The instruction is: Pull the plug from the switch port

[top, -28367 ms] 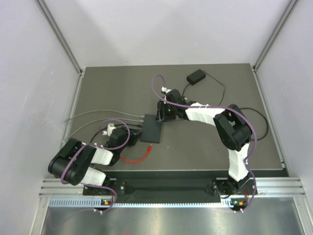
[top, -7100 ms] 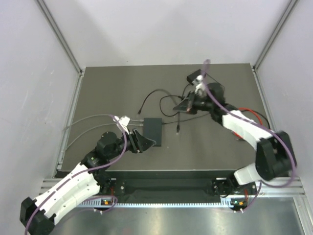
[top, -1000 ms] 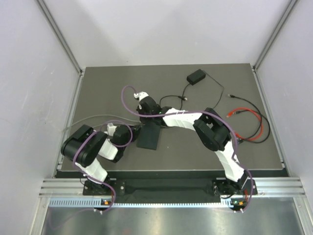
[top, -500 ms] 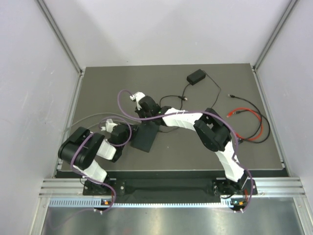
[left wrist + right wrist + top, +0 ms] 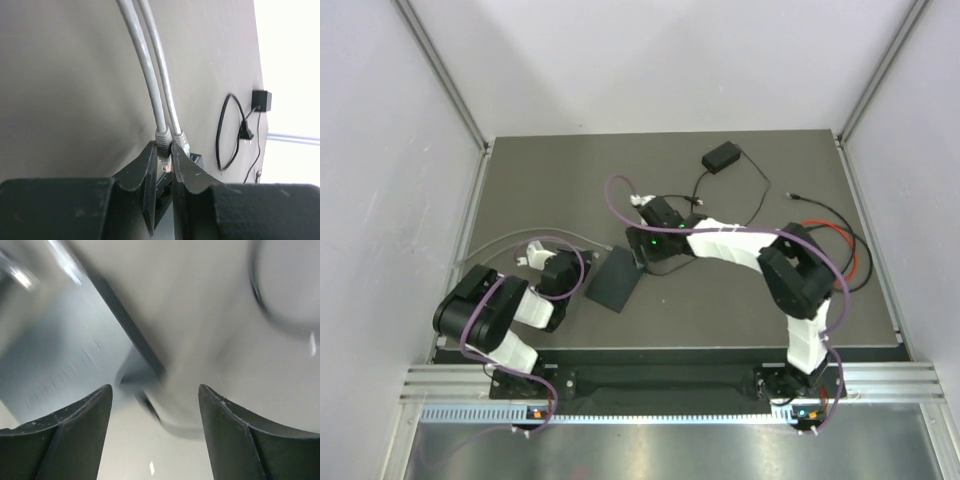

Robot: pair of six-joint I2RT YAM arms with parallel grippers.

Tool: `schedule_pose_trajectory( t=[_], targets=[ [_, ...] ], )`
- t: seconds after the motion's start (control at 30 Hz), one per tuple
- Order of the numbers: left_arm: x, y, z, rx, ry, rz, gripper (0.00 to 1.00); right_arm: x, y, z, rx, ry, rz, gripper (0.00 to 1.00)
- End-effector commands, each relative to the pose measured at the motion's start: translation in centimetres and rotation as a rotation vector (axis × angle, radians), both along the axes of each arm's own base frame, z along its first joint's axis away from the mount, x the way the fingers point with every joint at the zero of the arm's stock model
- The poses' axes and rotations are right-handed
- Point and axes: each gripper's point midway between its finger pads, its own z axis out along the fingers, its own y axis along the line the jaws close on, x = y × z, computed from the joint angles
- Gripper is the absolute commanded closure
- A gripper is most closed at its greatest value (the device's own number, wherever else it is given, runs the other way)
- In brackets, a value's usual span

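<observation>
Far left first: the left gripper (image 5: pixel 163 149) sits at the switch's 9 o'clock side, pinched tight on a plug (image 5: pixel 162 136). That plug ends one of two grey cables (image 5: pixel 150 75) that run off together toward 12 o'clock in the wrist view. A second plug (image 5: pixel 181 141) lies just beside it, outside the grip. Black casing shows right behind the fingertips, so the plug looks to be at its socket or barely out of it; which one, I cannot tell.

Centre now, and here is the news: the switch (image 5: pixel 613 281) lies flat on the counter (image 5: pixel 710 315), but it has swung round. It sits more tilted than a second ago, its near end slid toward 7 o'clock.

Moving right, the right gripper (image 5: pixel 155 390) has just let go! It was clamped shut at the switch's far end a moment back. Now it stands partly open with nothing between its fingers, drawn off to about 2 o'clock of the box, its wrist view smeared with motion. Far out at 1 o'clock the power brick (image 5: pixel 721 157) sits well apart, out of play.

What that means, in my view: the box has lost its brace. If the plug is still seated, any pull from the left will likely drag the switch along rather than free it, so it needs pinning again.
</observation>
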Motion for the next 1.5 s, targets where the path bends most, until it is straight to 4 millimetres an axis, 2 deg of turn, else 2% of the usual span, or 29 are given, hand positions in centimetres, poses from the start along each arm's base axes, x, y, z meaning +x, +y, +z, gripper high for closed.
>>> schedule_pose_trajectory(
  t=[0.0,0.2,0.23,0.3,0.33,0.4,0.43,0.5,0.53,0.57,0.6,0.63,0.67,0.73,0.77,0.8,0.83,0.87,0.9,0.93,0.97,1.0,1.2,1.23,1.33,1.37,1.4,1.43,1.47],
  targets=[
    [0.7,1.0,1.4,-0.035,-0.069,0.072,1.00,-1.8,-1.2,2.9,0.139,0.074,-0.103,0.30],
    [0.6,0.5,2.0,-0.071,-0.086,0.050,1.00,-4.3,-0.7,3.6,0.238,0.130,-0.044,0.31],
    [0.4,0.2,2.4,-0.072,-0.086,0.034,1.00,-5.3,-1.1,2.5,0.242,0.169,-0.048,0.32],
    [0.3,0.0,2.9,-0.067,-0.080,0.016,1.00,-6.2,-0.9,2.3,0.286,0.191,-0.038,0.35],
    [0.2,-0.2,4.4,-0.068,-0.113,0.001,1.00,-6.7,-0.7,1.7,0.319,0.206,-0.043,0.37],
    [-0.5,-0.3,4.1,-0.028,-0.058,-0.032,1.00,-6.9,-0.7,1.4,0.351,0.209,-0.053,0.42],
    [-0.7,-0.5,6.0,-0.035,-0.094,-0.045,1.00,-6.9,0.0,1.5,0.398,0.205,-0.045,0.43],
    [-1.5,-0.9,6.5,0.003,-0.068,-0.098,1.00,-6.9,0.6,1.4,0.437,0.221,-0.044,0.43],
    [-1.5,-1.1,9.4,-0.004,-0.133,-0.112,1.00,-6.6,1.2,1.9,0.470,0.205,-0.038,0.43],
    [-2.3,-1.1,8.4,0.034,-0.073,-0.138,1.00,-6.3,1.6,1.9,0.485,0.203,-0.038,0.45],
    [-2.6,-1.2,9.3,0.042,-0.086,-0.159,1.00,-6.1,2.3,1.9,0.500,0.210,-0.034,0.47],
    [-2.6,-1.3,11.8,0.048,-0.142,-0.174,1.00,-5.8,2.6,2.0,0.510,0.210,-0.035,0.49],
    [-3.2,-1.4,11.7,0.096,-0.123,-0.208,1.00,-5.6,3.1,2.1,0.520,0.207,-0.031,0.55],
    [-3.8,-2.1,14.2,0.109,-0.158,-0.270,1.00,-4.3,4.4,2.2,0.527,0.199,-0.041,0.63],
    [-4.1,-2.2,14.5,0.132,-0.161,-0.292,1.00,-3.8,4.5,1.3,0.511,0.204,-0.055,0.66],
    [-4.9,-2.8,14.3,0.130,-0.138,-0.342,1.00,-2.6,5.3,2.1,0.521,0.173,-0.067,0.67],
    [-5.2,-2.8,15.3,0.128,-0.158,-0.351,1.00,-2.0,5.7,2.1,0.517,0.165,-0.073,0.69],
    [-5.5,-2.8,15.5,0.125,-0.154,-0.357,1.00,-1.6,6.0,0.9,0.489,0.175,-0.082,0.69],
    [-5.8,-3.0,15.7,0.120,-0.159,-0.371,1.00,-0.1,7.0,2.2,0.499,0.131,-0.071,0.71],
    [-6.3,-3.1,16.5,0.114,-0.184,-0.386,1.00,0.7,7.4,2.3,0.486,0.119,-0.074,0.71],
    [-6.5,-3.1,16.8,0.111,-0.192,-0.390,1.00,1.2,7.9,1.3,0.468,0.119,-0.069,0.72],
    [-6.6,-3.1,17.7,0.109,-0.216,-0.389,1.00,2.7,9.3,3.1,0.489,0.067,-0.034,0.72],
    [-7.5,-3.4,18.9,0.116,-0.207,-0.433,1.00,8.0,14.1,5.3,0.491,0.013,0.068,0.69],
    [-7.5,-3.6,19.8,0.112,-0.222,-0.442,1.00,8.0,13.8,4.9,0.460,0.039,0.059,0.67],
    [-7.9,-4.9,21.2,0.099,-0.244,-0.519,1.00,9.0,11.6,6.8,0.430,-0.006,0.015,0.50],
    [-8.4,-5.6,21.4,0.096,-0.250,-0.576,1.00,9.3,10.2,9.8,0.456,-0.044,0.001,0.46],
    [-8.4,-6.1,21.4,0.095,-0.244,-0.605,1.00,8.5,8.8,8.8,0.437,-0.017,-0.006,0.43],
    [-8.6,-6.5,21.7,0.101,-0.253,-0.644,1.00,8.6,7.4,9.5,0.441,-0.013,-0.016,0.38],
    [-9.2,-7.3,21.8,0.090,-0.261,-0.701,1.00,7.8,6.5,12.3,0.477,-0.024,0.012,0.37]
  ],
)
